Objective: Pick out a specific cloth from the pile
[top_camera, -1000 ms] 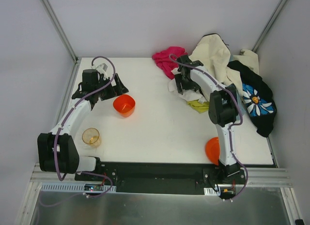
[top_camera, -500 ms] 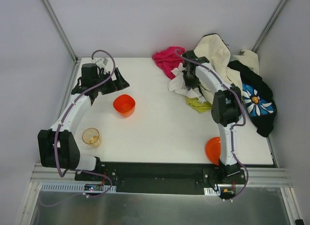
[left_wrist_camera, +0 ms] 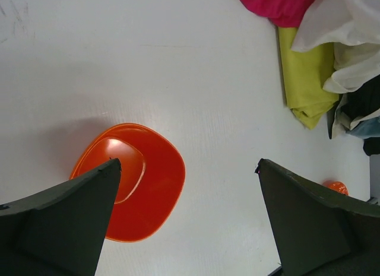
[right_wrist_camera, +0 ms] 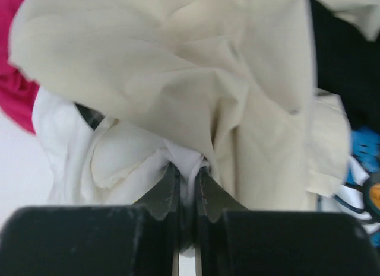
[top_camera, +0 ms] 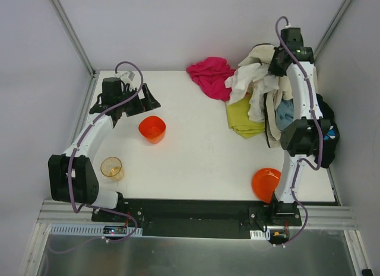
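Observation:
The yellow-green cloth [top_camera: 243, 117] lies flat and uncovered on the table at the left foot of the pile [top_camera: 274, 113]; the left wrist view also shows this cloth [left_wrist_camera: 306, 80]. My right gripper [top_camera: 275, 64] is raised high over the pile, shut on a white garment [top_camera: 254, 81] that hangs down from it. In the right wrist view the right gripper [right_wrist_camera: 187, 169] pinches a fold of the white garment [right_wrist_camera: 127, 163], with cream-beige fabric [right_wrist_camera: 178, 62] draped behind it. My left gripper [top_camera: 127, 101] stands open far to the left, with nothing between its fingers [left_wrist_camera: 71, 222].
A magenta cloth [top_camera: 211, 75] lies at the back, left of the pile. An orange bowl [top_camera: 152, 128] sits just below my left gripper and an amber cup [top_camera: 111, 167] nearer the front left. An orange dish [top_camera: 265, 184] rests by the right arm's base. Walls close in.
My right gripper closed on the white garment and lifted it up and to the right, uncovering the yellow-green cloth. The left arm barely moved.

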Controlling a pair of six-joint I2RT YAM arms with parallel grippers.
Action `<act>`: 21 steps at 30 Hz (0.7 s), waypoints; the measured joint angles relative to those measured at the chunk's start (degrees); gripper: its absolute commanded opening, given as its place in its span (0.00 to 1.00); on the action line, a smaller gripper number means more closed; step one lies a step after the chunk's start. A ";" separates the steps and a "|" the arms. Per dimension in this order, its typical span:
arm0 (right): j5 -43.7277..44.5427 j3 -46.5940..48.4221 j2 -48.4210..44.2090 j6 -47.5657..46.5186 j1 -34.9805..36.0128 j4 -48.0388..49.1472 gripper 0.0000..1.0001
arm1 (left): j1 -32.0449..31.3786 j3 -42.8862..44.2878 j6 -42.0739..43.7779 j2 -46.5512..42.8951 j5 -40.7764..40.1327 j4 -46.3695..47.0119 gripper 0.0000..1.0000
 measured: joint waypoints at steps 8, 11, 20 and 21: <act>8.13 -8.63 -3.21 3.82 -7.93 0.46 0.00 | -1.79 0.22 -0.02 2.60 0.37 -0.02 0.99; 8.35 -15.28 -3.23 5.01 -9.79 1.33 0.00 | -2.58 0.48 -0.02 3.37 0.63 -0.04 0.99; 4.17 -33.31 -1.62 6.64 -10.40 7.52 0.07 | -4.24 1.64 -0.28 3.78 0.96 -0.02 0.99; 3.96 -33.99 -2.05 6.60 -10.43 8.17 0.09 | -4.24 1.79 -0.39 3.78 0.96 -0.04 0.99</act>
